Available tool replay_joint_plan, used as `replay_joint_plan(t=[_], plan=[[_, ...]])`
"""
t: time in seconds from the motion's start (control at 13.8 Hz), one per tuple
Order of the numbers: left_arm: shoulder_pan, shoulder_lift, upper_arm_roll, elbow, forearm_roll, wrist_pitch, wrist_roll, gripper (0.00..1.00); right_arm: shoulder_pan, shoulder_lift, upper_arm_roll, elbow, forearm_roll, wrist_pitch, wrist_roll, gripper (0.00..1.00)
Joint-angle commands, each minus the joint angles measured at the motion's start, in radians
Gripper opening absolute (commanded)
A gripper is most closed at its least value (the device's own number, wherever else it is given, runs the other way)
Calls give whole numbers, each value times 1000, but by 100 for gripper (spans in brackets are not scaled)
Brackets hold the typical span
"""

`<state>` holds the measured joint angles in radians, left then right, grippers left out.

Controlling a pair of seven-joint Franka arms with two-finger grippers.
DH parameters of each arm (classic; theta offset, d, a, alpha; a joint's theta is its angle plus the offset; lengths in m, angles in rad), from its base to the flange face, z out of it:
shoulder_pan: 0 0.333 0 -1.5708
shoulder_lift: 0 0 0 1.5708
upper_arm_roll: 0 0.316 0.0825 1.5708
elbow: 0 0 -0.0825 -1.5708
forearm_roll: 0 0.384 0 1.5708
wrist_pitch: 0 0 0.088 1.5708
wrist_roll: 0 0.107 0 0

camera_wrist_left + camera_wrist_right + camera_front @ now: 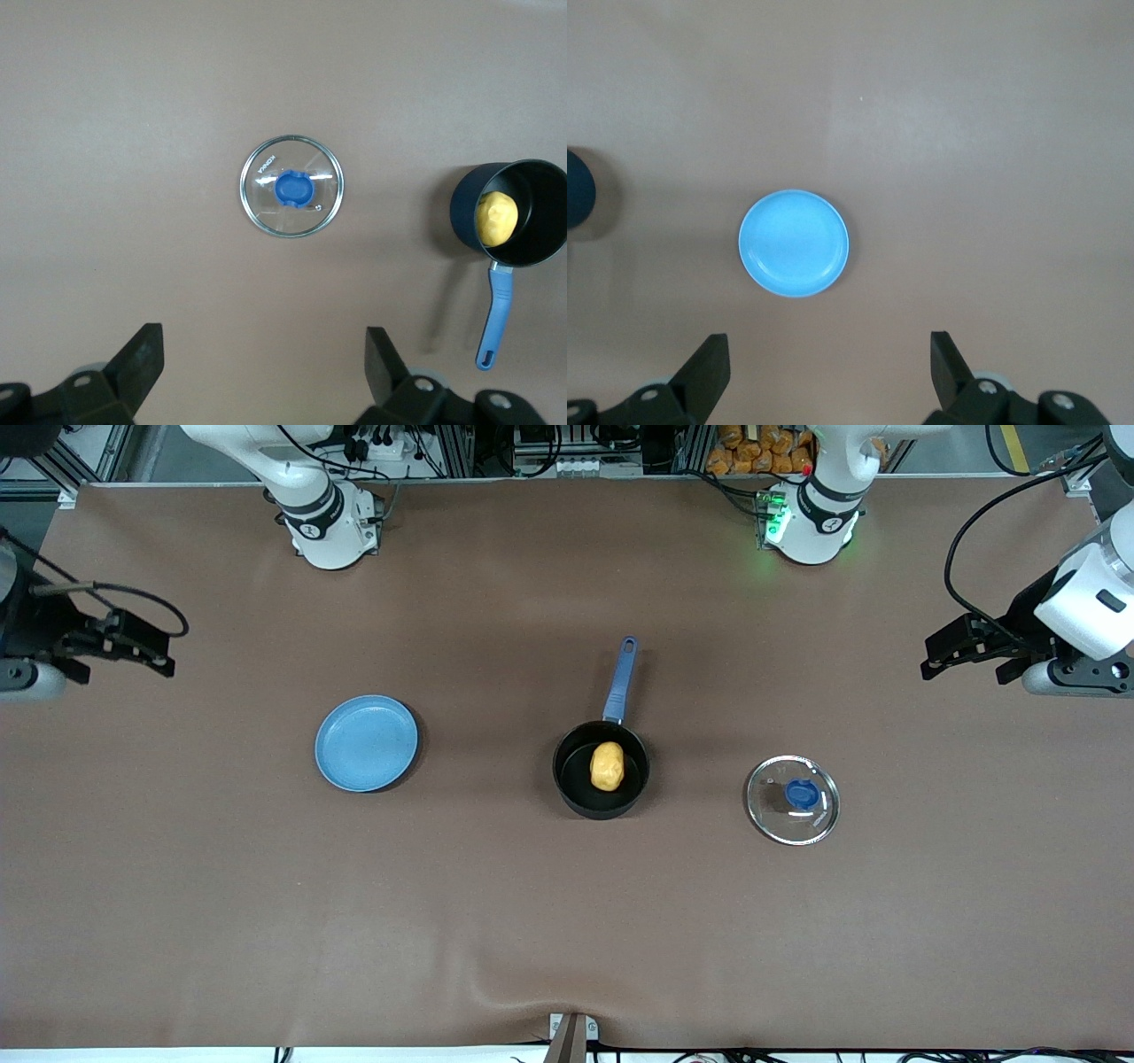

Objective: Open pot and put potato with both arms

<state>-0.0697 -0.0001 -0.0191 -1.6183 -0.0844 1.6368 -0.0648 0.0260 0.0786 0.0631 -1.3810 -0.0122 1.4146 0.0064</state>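
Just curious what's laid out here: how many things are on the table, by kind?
Pot: 1
Potato, inside the pot: 1
Glass lid, on the table beside the pot: 1
Blue plate: 1
Total: 4

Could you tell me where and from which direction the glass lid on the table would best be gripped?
Probably by its blue knob, coming straight down from above. The lid lies flat on the table, knob up, beside the pot toward the left arm's end; its thin rim sits flush, offering little to pinch. The open left claw, over that end, seems best placed.
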Motion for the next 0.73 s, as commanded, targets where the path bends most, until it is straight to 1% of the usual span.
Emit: replay_joint_plan(t=[0.0,0.07,0.15,0.29,0.44,0.58,0.65], plan=[[2,2,-2,15,9,-3,-27,100,15,-125,-9,-148,-8,34,-25,100],[4,3,-1,15,11,-3,-27,100,23,-120,-23,-150,-8,35,-26,100],[4,6,-1,15,12,-3,-27,100,31,-112,-23,-155,-11,46,-26,100],[5,5,1,14,12,-3,-29,100,23,-96,-26,-123,-18,40,-60,100],[5,5,-1,12,12,-3,-29,100,34,-71,-48,-78,-23,37,-187,100],[5,5,1,12,12,-3,-29,100,40,-74,-103,-87,1,37,-245,100],[5,5,1,12,12,-3,-30,100,51,-77,-105,-90,1,40,-247,100]])
